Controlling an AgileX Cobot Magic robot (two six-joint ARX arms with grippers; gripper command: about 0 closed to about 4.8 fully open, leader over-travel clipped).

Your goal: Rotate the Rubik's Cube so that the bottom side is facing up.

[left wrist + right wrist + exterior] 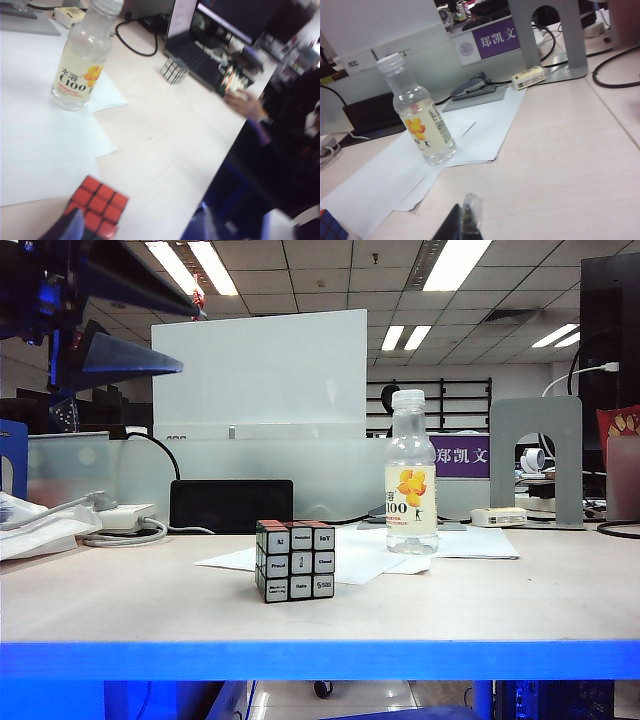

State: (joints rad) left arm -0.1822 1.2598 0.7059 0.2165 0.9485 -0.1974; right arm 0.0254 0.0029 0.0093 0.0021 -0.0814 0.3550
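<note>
The Rubik's Cube (295, 560) sits flat on the pale counter (500, 600), at about eight o'clock from the bottle (411, 475), its corner resting on white paper sheets (370, 552). My left end effector (135, 225) hovers well above the counter, fingers spread. My right end effector (462, 222) is pressed together and apart from the cube. To do this well, I judge I should straddle two opposite faces squarely. The cube is hard, glossy plastic with black edges, red top and pale word-printed tiles; the bottle is clear and ridged.
</note>
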